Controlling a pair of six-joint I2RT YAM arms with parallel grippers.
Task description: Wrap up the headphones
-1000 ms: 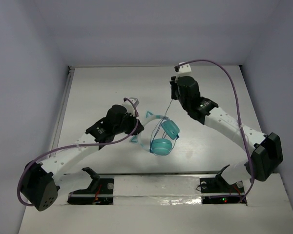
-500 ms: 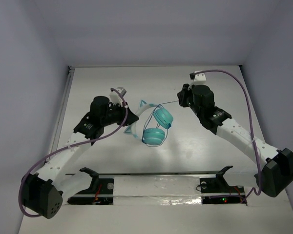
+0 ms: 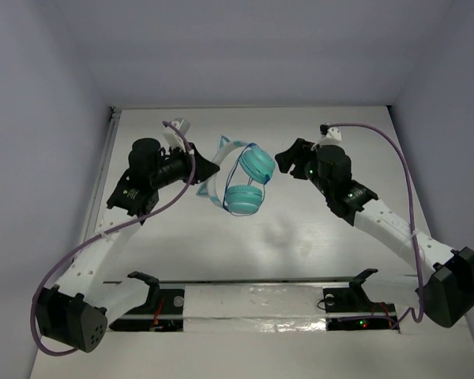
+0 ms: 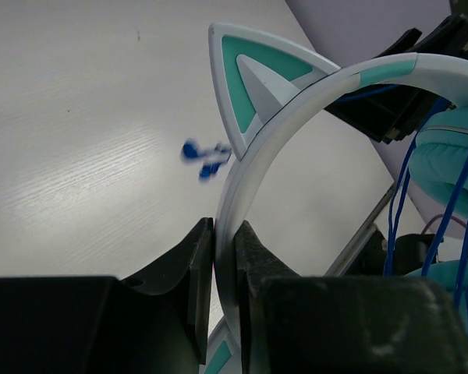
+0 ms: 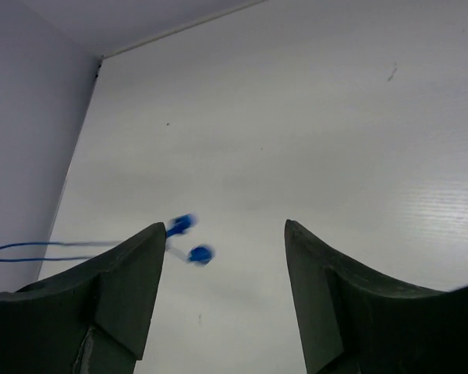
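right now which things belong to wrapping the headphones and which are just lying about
For the job:
- headphones
- their thin blue cord, running across the earcups
- left gripper, shut on the headband
- right gripper, open beside the cord's blue end

Just there:
- purple cables along both arms
- table
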